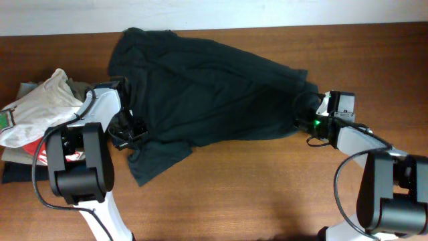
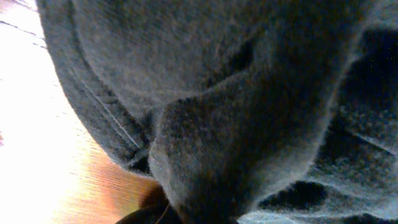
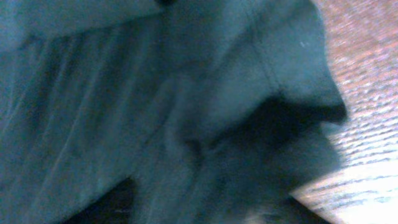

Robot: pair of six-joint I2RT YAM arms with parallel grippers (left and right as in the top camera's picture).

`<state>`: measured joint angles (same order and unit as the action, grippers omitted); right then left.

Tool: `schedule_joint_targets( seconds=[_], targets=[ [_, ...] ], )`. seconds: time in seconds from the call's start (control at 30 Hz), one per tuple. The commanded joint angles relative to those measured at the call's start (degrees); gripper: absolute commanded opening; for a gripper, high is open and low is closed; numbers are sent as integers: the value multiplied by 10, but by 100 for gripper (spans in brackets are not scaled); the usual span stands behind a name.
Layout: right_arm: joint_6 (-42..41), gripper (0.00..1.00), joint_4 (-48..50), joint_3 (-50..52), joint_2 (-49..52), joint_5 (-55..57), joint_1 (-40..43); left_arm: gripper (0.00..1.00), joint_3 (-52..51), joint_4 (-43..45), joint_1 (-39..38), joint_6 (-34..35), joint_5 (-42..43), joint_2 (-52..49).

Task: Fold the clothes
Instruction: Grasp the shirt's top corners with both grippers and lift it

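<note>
rumpled charcoal t-shirt spread wide; left tool, right tool: grip, cannot tell.

T-shirt fabric hides the fingers of left hand and right hand

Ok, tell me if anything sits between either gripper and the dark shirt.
Nothing visible does. The left gripper is at the left edge of the dark shirt, the right gripper at its right edge; fabric fills both wrist views. The white garment pile lies off to the left.
</note>
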<state>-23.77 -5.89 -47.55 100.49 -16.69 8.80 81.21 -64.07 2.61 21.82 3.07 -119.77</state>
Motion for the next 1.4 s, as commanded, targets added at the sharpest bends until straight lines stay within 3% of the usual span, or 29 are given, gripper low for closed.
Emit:
schedule_joint_targets(
  seconds=[0.0, 0.07, 0.13, 0.2, 0.27, 0.4, 0.57, 0.7, 0.87, 0.93, 1.03, 1.13, 1.2, 1.3, 1.37],
  targets=[
    [-27, 4, -22, 11, 27, 15, -1, 0, -9, 11, -6, -12, 12, -10],
    [-21, 4, -80, -8, -9, 15, 15, 0, 19, -13, -6, -42, 13, -10],
    [30, 4, -174, -71, -74, 18, 27, 0, 114, -84, -6, -104, 45, -1],
    [74, 4, -312, -193, -139, 52, 29, 0, 234, -133, -6, -148, 92, 33],
    [76, 4, -392, -289, -171, 80, 29, 0, 331, -148, -6, -160, 92, 73],
    [88, 4, -494, -447, -200, 109, 29, 0, 468, -133, -6, -172, 92, 167],
    [108, 4, -568, -601, -221, 183, 30, 0, 522, -66, -4, -172, 46, 273],
    [116, 4, -569, -622, -210, 207, 30, 0, 520, -24, -4, -172, 46, 285],
    [115, 4, -520, -622, -93, 202, 30, 0, 520, 20, -8, -173, 47, 165],
    [115, 4, -447, -622, -30, 177, 30, 0, 520, 81, -14, -187, 46, 95],
    [110, 4, -291, -622, 22, 152, 29, 0, 520, 248, -17, -189, 46, 12],
    [98, 4, -116, -632, 15, 155, 30, 0, 525, 407, -21, -188, 46, -2],
    [98, 4, -82, -681, 14, 172, 30, 0, 584, 470, -21, -188, 46, -1],
    [101, 4, -115, -728, 14, 228, 36, 0, 696, 436, -17, -189, 46, -1],
    [118, 4, -207, -728, 14, 233, 49, 0, 756, 280, -24, -189, 64, -1]
  ],
)
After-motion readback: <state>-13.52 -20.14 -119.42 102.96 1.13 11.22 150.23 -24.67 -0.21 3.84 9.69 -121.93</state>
